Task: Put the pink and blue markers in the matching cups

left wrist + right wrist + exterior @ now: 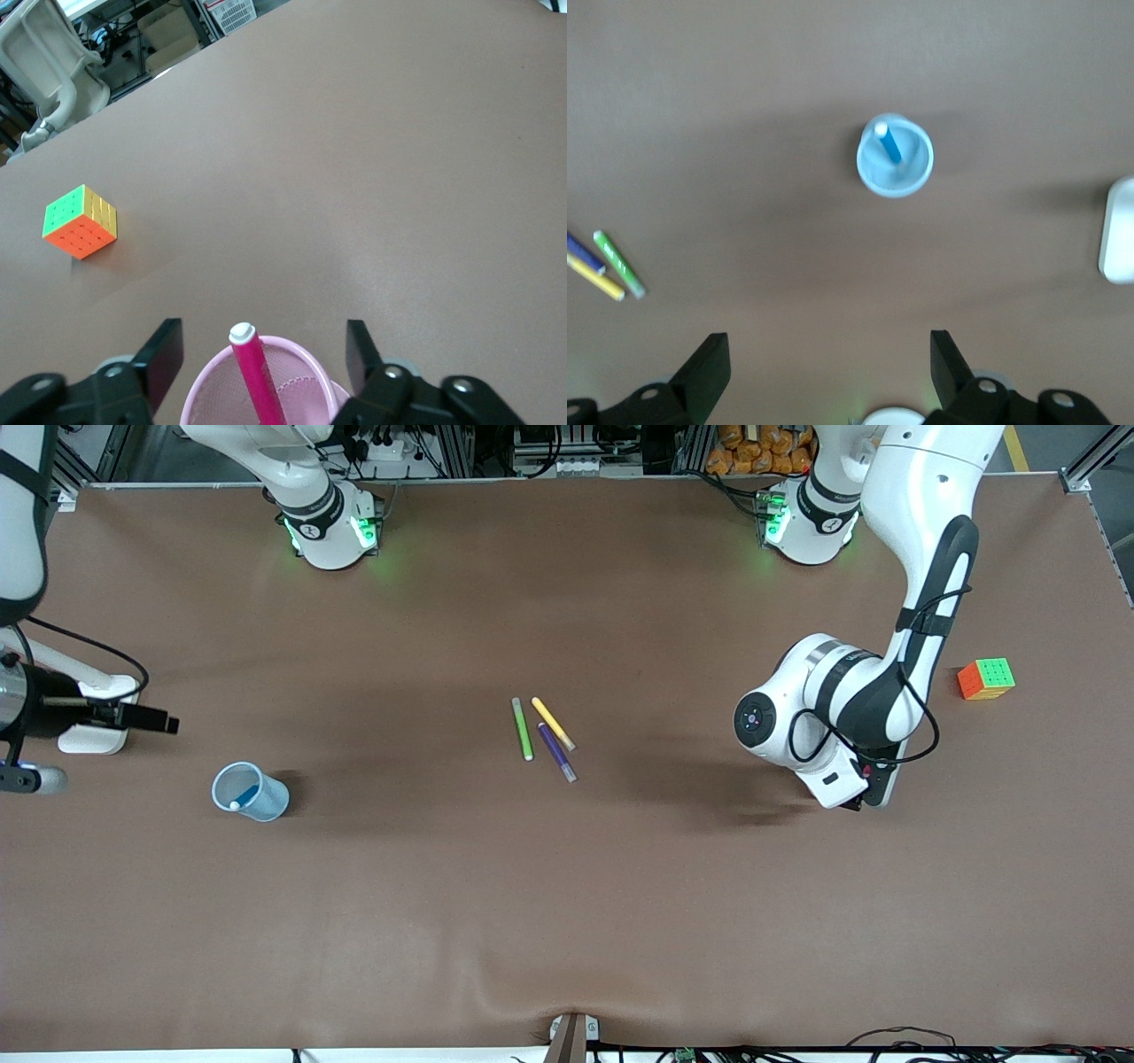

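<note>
Pink marker (252,372) standing in pink cup (301,376), between wide left pincer (264,354) fingers. Blue marker (888,142) in blue cup (895,156); right pincer (830,367) wide above the worktop (567,886).

The front camera sits high up and looks down on the whole brown desk (567,921), facing the two arm bases at 12 o'clock.

The left wrist camera sits low and close, looking slantwise over the pink cup (266,390) to the colored cube (80,221). The front view shows that cube (986,678) too, at about 3 o'clock.

The right wrist camera hangs high and looks straight down on the blue cup (895,156) and three pens (607,266). The front view shares the blue cup (251,791) and the pens (545,737) at the desk's middle.
</note>
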You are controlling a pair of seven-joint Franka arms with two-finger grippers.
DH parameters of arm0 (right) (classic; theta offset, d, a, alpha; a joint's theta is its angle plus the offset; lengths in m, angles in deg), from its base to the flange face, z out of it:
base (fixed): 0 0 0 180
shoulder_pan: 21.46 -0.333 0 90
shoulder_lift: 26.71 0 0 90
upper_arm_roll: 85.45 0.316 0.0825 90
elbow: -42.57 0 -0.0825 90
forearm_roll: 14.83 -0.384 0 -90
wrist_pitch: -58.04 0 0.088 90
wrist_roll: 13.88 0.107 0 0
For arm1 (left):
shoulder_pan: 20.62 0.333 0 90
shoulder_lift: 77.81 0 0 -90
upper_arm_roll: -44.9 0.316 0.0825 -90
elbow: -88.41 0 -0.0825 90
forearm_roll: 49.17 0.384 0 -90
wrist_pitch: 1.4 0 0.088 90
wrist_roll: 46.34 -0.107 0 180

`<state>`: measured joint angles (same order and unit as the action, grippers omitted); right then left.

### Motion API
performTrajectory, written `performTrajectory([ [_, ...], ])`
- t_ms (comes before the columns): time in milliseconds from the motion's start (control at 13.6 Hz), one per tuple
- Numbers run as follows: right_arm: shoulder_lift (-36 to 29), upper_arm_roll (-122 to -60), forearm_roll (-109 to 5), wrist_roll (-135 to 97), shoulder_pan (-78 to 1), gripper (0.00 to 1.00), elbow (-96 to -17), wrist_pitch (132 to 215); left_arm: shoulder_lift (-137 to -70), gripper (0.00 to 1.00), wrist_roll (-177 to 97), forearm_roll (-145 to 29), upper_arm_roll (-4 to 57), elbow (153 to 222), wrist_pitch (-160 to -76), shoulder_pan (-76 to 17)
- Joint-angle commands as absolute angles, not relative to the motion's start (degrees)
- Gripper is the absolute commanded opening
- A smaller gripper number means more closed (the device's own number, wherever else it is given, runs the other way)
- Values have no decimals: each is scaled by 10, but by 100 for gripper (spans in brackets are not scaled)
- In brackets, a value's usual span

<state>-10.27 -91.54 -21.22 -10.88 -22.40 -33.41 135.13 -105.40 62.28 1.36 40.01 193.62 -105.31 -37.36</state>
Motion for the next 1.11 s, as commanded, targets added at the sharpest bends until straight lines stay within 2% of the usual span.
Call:
performTrajectory([
  [0,-141,-907,-207,-109,-209,100,-305,1290,-1026,97,569,7,394,1939,-1040,-373],
  [221,-201,-903,-145,-105,-224,100,-383,1328,-1010,100,519,-31,394,1937,-1040,-370],
  [368,-262,-903,-144,-105,-223,100,-476,1389,-1000,100,490,-52,394,1937,-1040,-367],
  [516,-287,-903,-144,-108,-223,100,-523,1422,-984,100,434,-87,395,1931,-1040,-359],
  [811,-297,-905,-144,-109,-221,100,-544,1452,-944,100,307,-150,395,1924,-1040,-323],
  [1032,-275,-904,-133,-112,-225,100,-479,1421,-906,100,193,-207,395,1924,-1040,-288],
])
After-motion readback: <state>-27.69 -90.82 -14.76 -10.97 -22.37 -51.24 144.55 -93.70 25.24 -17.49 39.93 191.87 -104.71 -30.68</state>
